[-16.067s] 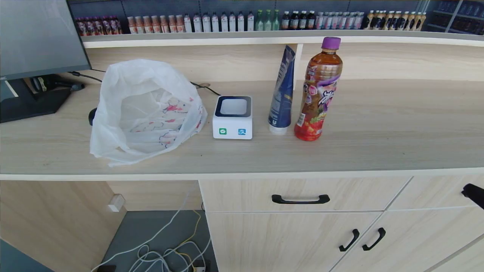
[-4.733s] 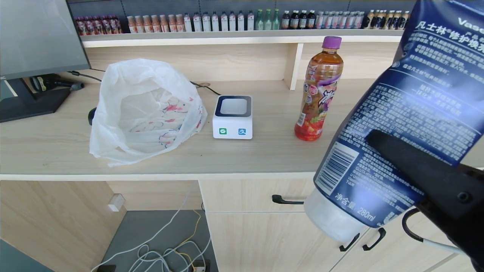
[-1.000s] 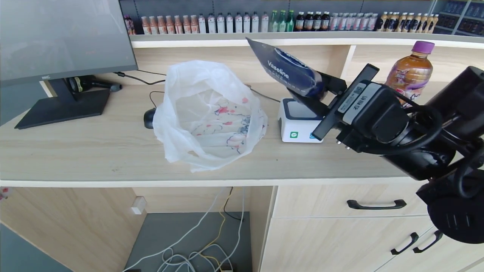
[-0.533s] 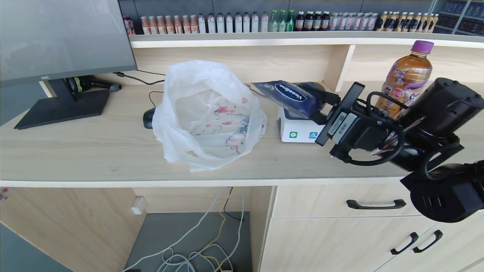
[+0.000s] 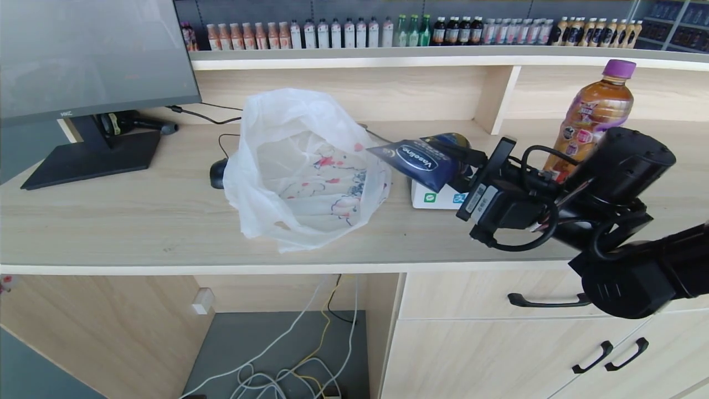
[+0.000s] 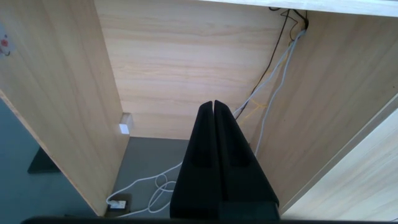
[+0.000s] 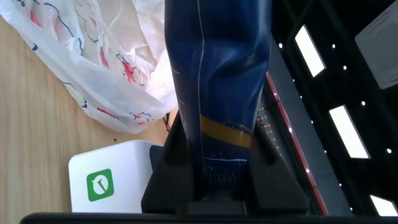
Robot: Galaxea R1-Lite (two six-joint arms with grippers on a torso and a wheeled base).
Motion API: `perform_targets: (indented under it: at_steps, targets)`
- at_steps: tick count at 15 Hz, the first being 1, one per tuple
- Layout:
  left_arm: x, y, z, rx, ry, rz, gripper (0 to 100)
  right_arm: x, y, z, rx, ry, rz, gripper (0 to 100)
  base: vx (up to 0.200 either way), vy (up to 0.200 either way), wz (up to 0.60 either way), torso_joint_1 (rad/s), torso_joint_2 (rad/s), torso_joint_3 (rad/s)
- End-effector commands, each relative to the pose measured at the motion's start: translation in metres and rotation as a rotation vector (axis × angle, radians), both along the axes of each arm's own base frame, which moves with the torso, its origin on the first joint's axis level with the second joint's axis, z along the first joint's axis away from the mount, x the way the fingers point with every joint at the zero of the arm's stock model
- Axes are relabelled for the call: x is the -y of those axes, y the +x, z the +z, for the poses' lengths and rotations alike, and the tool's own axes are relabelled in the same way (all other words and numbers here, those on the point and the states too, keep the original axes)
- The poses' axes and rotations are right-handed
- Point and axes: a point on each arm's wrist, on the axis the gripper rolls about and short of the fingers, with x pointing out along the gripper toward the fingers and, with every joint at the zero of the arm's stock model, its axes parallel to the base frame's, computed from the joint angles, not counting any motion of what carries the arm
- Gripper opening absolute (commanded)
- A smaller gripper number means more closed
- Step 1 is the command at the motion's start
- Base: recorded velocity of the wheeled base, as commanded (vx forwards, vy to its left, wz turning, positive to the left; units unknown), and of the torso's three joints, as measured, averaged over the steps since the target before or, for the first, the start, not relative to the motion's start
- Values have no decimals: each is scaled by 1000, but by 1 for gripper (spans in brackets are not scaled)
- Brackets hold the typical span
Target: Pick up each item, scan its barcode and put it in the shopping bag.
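My right gripper (image 5: 453,162) is shut on a dark blue lotion tube (image 5: 424,163), held nearly level just above the white barcode scanner (image 5: 429,197), its crimped end pointing at the shopping bag. In the right wrist view the tube (image 7: 217,81) runs out between the fingers, with the scanner (image 7: 112,183) below and the bag (image 7: 93,56) beyond. The white plastic shopping bag (image 5: 302,166) stands open on the counter, left of the scanner. A tea bottle with a purple cap (image 5: 592,111) stands upright behind my right arm. My left gripper (image 6: 214,124) is shut, hanging below the counter.
A monitor on a black stand (image 5: 88,94) occupies the counter's back left, with a black mouse (image 5: 217,173) and cables beside the bag. A raised shelf (image 5: 443,55) runs along the back. Drawers with black handles (image 5: 548,302) lie under the counter.
The right arm has lowered and tilted the tube from steeply raised to nearly level, bringing it down over the scanner and slightly toward the bag.
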Motion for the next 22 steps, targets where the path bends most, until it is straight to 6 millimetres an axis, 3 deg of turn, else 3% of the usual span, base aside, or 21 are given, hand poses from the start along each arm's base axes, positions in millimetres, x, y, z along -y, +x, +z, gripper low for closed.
perform_targets:
  at_steps: [1, 22]
  targets:
    - [0, 0, 0, 0, 0, 0, 0, 1, 2, -2, -3, -4, -4, 0, 0, 0, 0, 0, 0, 0]
    - [0, 0, 0, 0, 0, 0, 0, 2, 4, -5, -2, -14, -14, 0, 0, 0, 0, 0, 0, 0]
